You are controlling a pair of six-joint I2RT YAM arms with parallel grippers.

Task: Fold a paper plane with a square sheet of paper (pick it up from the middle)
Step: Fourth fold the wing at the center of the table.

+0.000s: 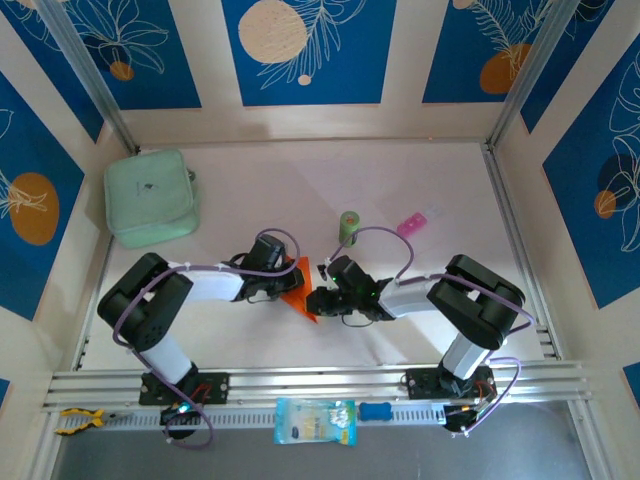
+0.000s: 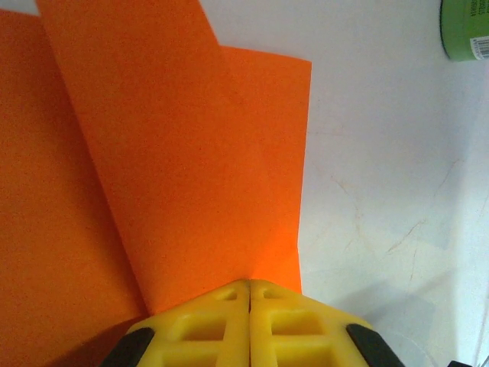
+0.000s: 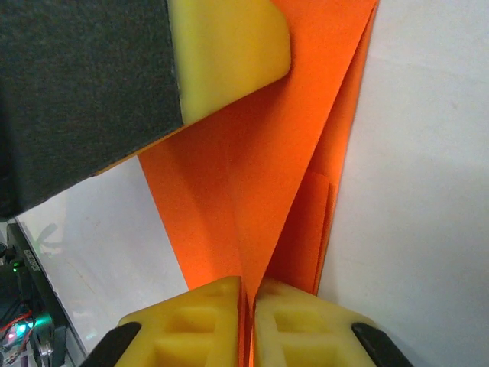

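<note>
The square sheet of paper is bright orange and folded into a narrow angular shape with overlapping flaps. It lies at mid-table between my two grippers. My left gripper is shut. In the left wrist view its yellow tips rest against a flap of the paper, and no paper shows in the seam between them. My right gripper faces it from the right. Its jaws are part open around a raised crease of the paper. A left finger lies over the paper's far end.
A mint-green pouch sits at the back left. A small green can stands just behind the grippers, and a pink packet lies to its right. On the front rail are a blue-and-white packet and yellow pliers.
</note>
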